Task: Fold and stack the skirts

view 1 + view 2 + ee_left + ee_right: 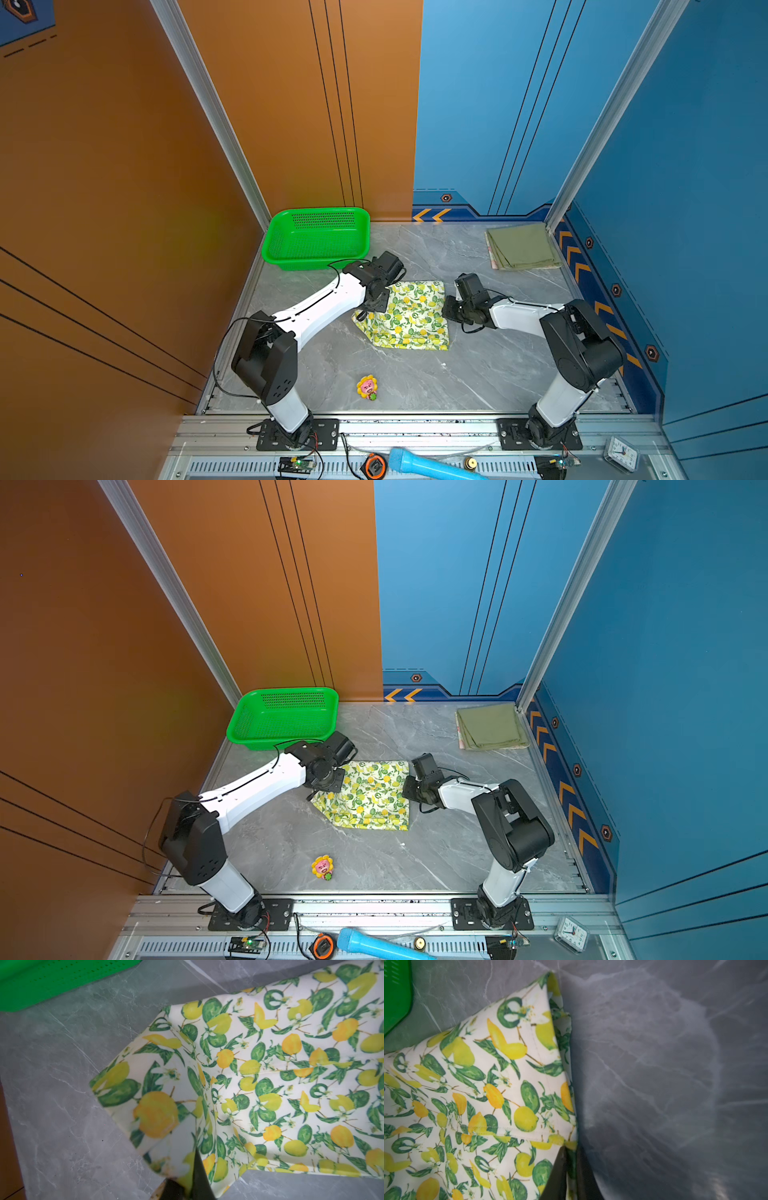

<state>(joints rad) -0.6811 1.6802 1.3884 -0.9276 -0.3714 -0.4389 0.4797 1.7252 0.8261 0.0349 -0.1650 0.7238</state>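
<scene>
The lemon-print skirt (pixel 409 318) (pixel 370 798) lies partly folded in the middle of the grey marble table (pixel 478 365). My left gripper (pixel 365 312) (pixel 319 791) is shut on its left corner, and the pinched cloth rises from the table in the left wrist view (pixel 190 1176). My right gripper (pixel 447 308) (pixel 407 788) is shut on the skirt's right edge, with cloth between the dark fingers (pixel 571 1152). The olive green skirt (pixel 523 246) (pixel 490 726) lies folded at the back right corner. A pale patterned edge (pixel 493 255) shows under it.
A green mesh basket (pixel 316 212) (pixel 286 692) stands at the back left, close behind the left wrist. A small flower toy (pixel 367 387) (pixel 322 867) lies near the front edge. Walls close in the table on three sides.
</scene>
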